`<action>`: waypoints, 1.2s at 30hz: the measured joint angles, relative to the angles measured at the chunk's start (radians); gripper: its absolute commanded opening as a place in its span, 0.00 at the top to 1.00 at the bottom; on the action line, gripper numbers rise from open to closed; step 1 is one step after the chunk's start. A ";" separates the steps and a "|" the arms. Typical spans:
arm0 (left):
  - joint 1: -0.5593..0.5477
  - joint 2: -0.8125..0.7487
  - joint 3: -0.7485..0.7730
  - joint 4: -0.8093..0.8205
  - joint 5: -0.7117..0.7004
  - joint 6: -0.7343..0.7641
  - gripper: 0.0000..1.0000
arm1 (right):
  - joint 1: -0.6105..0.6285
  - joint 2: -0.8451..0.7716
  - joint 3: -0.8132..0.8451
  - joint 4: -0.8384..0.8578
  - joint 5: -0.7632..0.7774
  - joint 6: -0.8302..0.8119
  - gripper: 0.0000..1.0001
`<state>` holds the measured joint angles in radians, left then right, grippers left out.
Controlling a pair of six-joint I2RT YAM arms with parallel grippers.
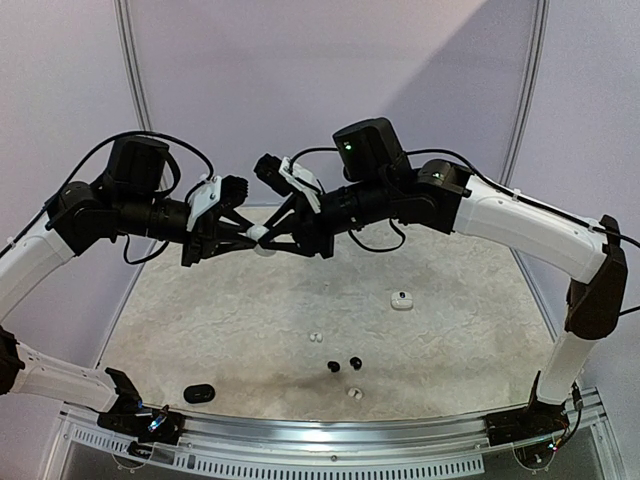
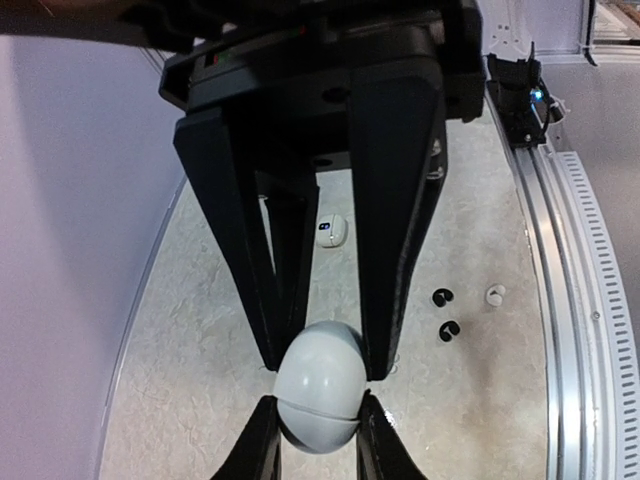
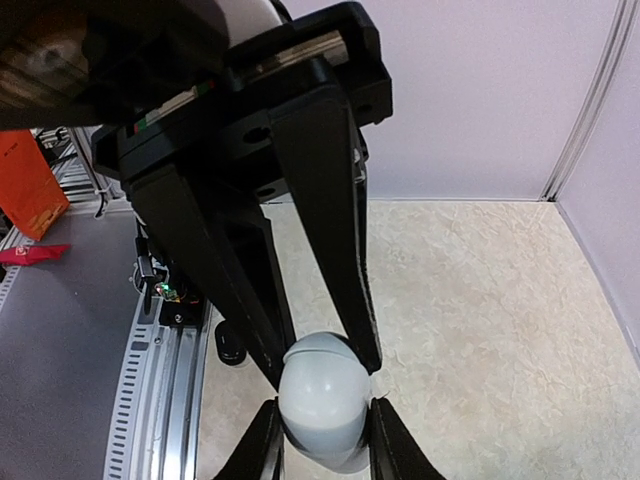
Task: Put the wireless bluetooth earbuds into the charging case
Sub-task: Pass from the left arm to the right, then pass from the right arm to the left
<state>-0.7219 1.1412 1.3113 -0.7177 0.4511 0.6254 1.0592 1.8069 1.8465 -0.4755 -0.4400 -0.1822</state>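
Charging case point(image 1: 262, 237) held in mid-air at centre of the top view; lid seam looks closed. Left gripper point(image 1: 250, 238) fingers clamped tight on it, right gripper point(image 1: 273, 238) fingers pinched on its other end. Black earbuds point(image 1: 355, 362) and white earbuds point(image 1: 316, 337) lie loose on bench point(image 1: 450, 340), lower centre. Nothing inserted yet; case needs opening, then loading.

White earbuds point(image 1: 316, 337) too small to tell; jaws mostly hide white case point(image 1: 262, 238).
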 measured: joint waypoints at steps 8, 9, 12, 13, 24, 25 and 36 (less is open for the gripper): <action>0.000 0.000 0.000 -0.008 0.005 -0.061 1.00 | 0.001 0.000 0.000 -0.001 0.000 -0.033 1.00; 0.000 0.000 0.000 -0.008 0.005 -0.071 0.96 | 0.001 0.000 0.000 0.000 0.000 -0.033 1.00; 0.003 -0.001 -0.002 -0.001 0.005 -0.112 0.29 | 0.001 0.000 0.000 0.004 0.013 -0.027 1.00; 0.008 -0.003 -0.009 0.016 0.008 -0.127 0.18 | 0.001 -0.001 -0.003 0.014 0.017 -0.019 1.00; 0.117 -0.121 -0.179 0.397 0.178 -0.452 0.12 | -0.033 -0.187 -0.288 0.349 0.151 0.146 1.00; 0.118 -0.133 -0.205 0.455 0.188 -0.497 0.17 | -0.036 -0.207 -0.298 0.391 0.163 0.161 1.00; 0.106 -0.059 -0.235 0.950 0.210 -0.923 0.27 | -0.038 -0.282 -0.364 0.956 0.173 0.312 1.00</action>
<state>-0.6163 1.0824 1.0760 0.2321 0.6613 -0.2974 1.0210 1.5253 1.4830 0.4808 -0.2668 0.1303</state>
